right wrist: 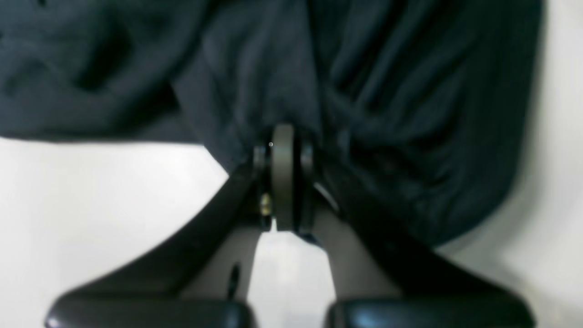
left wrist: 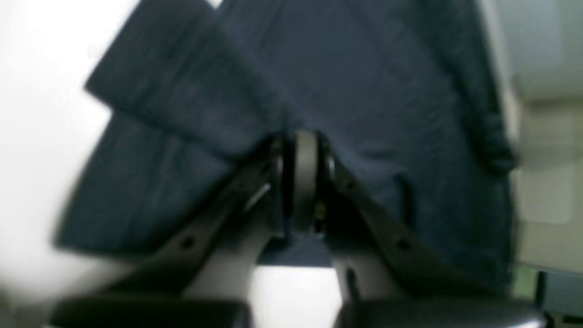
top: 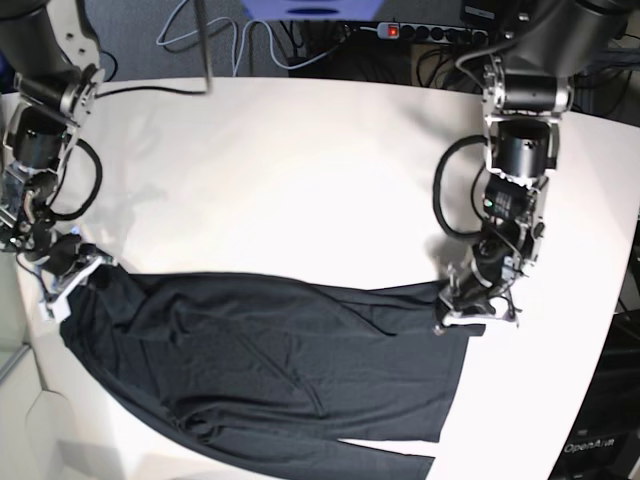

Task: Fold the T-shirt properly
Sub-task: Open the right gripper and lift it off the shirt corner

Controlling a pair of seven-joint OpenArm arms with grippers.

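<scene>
Lying spread across the near half of the white table point(top: 300, 150), the T-shirt point(top: 270, 370) is stretched wide between both arms, its dark fabric creased and partly doubled over along the near edge. The left gripper point(top: 478, 308) is clenched on the shirt's upper corner at the base view's right; the left wrist view shows its fingers point(left wrist: 304, 159) pinching cloth. The right gripper point(top: 72, 270) is likewise clamped on the opposite upper corner, fingers point(right wrist: 283, 155) pressed together on bunched fabric. A power strip point(top: 430, 30) and cables point(top: 210, 40) lie beyond the table's far edge.
</scene>
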